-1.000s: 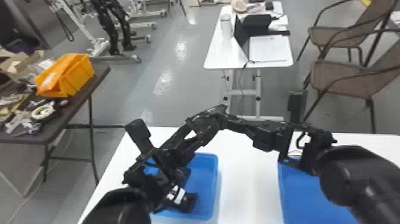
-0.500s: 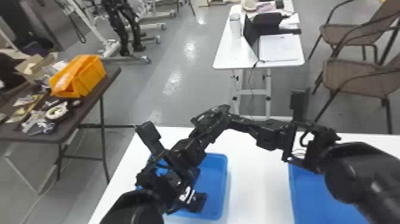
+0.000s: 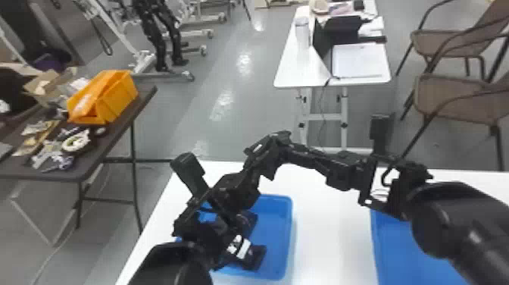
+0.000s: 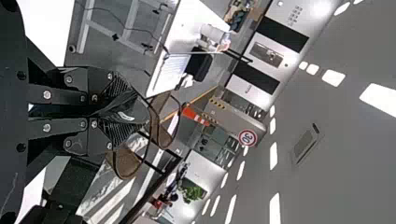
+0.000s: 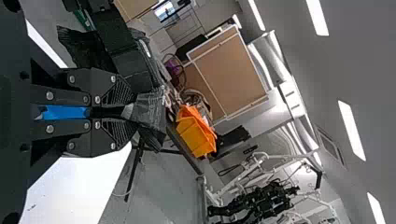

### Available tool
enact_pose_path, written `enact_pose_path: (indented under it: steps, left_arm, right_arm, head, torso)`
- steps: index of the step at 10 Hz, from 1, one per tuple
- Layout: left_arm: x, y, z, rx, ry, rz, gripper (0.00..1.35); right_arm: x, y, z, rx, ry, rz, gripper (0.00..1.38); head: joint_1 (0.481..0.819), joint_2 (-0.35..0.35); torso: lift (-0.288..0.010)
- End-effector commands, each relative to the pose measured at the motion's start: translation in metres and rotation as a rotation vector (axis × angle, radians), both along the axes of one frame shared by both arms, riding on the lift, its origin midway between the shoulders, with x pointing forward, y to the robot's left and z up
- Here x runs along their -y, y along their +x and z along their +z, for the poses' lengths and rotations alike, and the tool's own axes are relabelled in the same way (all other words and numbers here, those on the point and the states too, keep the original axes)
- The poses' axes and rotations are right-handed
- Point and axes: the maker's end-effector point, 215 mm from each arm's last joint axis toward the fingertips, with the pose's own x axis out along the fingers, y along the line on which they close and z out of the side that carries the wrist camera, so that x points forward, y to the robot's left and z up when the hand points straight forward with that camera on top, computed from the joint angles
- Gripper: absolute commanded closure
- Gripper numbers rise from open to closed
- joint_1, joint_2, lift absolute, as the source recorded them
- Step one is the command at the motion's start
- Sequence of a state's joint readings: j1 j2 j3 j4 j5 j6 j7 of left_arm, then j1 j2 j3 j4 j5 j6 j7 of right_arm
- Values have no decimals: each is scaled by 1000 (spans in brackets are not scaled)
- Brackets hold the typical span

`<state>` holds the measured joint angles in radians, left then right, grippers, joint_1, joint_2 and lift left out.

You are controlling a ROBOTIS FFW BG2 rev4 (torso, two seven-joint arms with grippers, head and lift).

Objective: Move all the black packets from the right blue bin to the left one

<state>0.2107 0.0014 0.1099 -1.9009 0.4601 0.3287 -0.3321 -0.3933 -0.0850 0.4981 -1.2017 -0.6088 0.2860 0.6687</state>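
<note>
In the head view my left gripper (image 3: 265,163) and right gripper (image 3: 299,156) nearly meet above the white table's middle. The left wrist view has my left gripper (image 4: 116,109) closed on a crinkled black packet (image 4: 125,107). A black packet (image 5: 152,109) with a greyish sheen is clamped by my right gripper (image 5: 119,111) in the right wrist view. Black packets (image 3: 254,257) lie in the left blue bin (image 3: 280,227), partly behind the left arm. The right blue bin (image 3: 394,246) is largely covered by the right arm, so its contents are hidden.
Both bins stand on the white table (image 3: 325,227), whose bare strip separates them. Farther back are a dark table (image 3: 125,125) with an orange bin (image 3: 117,100), a second white table (image 3: 288,68) and brown chairs (image 3: 447,91).
The scene has shifted rightward in the head view, mostly in the first half second. Both arms keep nearly the same pose above the table, with their grippers close together.
</note>
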Motion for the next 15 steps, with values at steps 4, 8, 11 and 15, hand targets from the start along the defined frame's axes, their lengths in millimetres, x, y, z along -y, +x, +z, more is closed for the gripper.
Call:
enact_pose_path:
  steps: [4,8,11,15]
  left_arm:
    - [-80,-12,4,84,429,187,1211]
    - [-126,-64,-73,-12,700,269,1003]
    - [-118,-70,-71,15,572,282,70]
    - [-95,-120,-46,39,521,255,199]
  right_arm:
    - [89,19,-18,79,-136,-192,102]
    - [227,-30,-94,-73,-228,-500,200]
    - [258,-52,-113,-56,-303,-572,199]
    - [305,-114,-125,-28,-472,-716,199]
  head:
    - [695,299]
    - [695,244]
    - [695,200]
    - [695,123]
  torso:
    - [0]
    - [0]
    - [0]
    - [0]
